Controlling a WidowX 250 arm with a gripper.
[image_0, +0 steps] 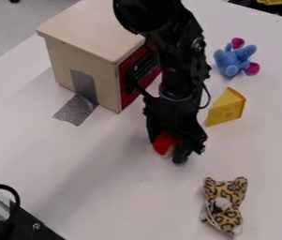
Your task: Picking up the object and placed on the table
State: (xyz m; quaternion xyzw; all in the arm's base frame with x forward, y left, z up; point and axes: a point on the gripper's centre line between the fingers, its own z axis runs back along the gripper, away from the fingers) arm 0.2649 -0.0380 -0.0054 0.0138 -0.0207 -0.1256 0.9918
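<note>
Camera view: a small red object (164,143) is held by the black tool (169,151), presumably for placing on the white bench (137,211).

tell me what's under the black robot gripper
A red object with a pale lower edge shows there; the gripper hides the rest, so its full shape and whether it touches the white table cannot be told.

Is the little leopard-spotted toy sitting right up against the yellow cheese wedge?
No, the spotted toy lies nearer the camera, with bare table between it and the cheese wedge.
</note>
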